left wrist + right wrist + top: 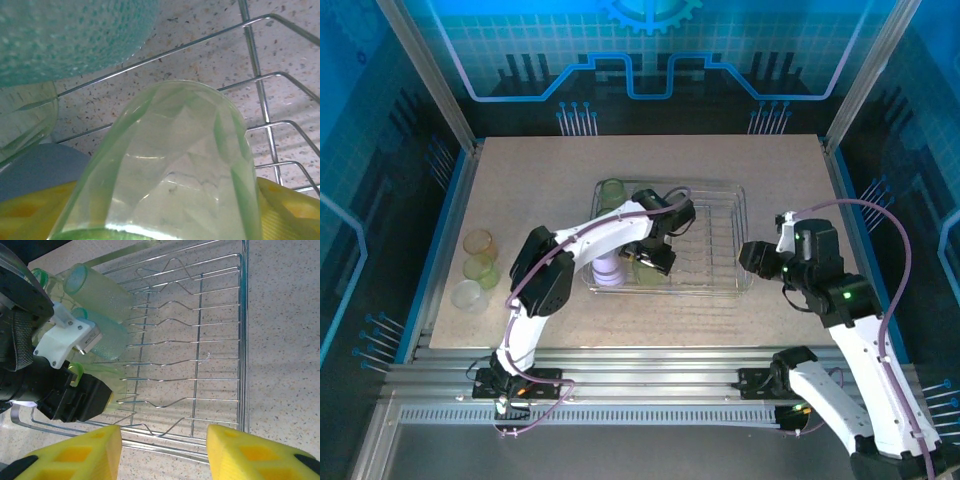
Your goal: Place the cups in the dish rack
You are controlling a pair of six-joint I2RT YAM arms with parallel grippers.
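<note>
Jaws of the left gripper (654,256) clamp a translucent yellow-green plastic tumbler (170,165) low inside the rectangular silver wire dish rack (725,235), near its left end, beside a textured teal cup (65,35). The right gripper (165,445) hangs just beside the rack's right end, jaws apart and empty. Three pale tumblers (478,270) stand near the speckled table's (570,160) left edge.

Translucent yellow-green cup (165,165) with faceted sides; teal cup (70,35) covered in tiny raised dots; silver dish rack (240,340); beige tabletop (540,190) with dark speckles
</note>
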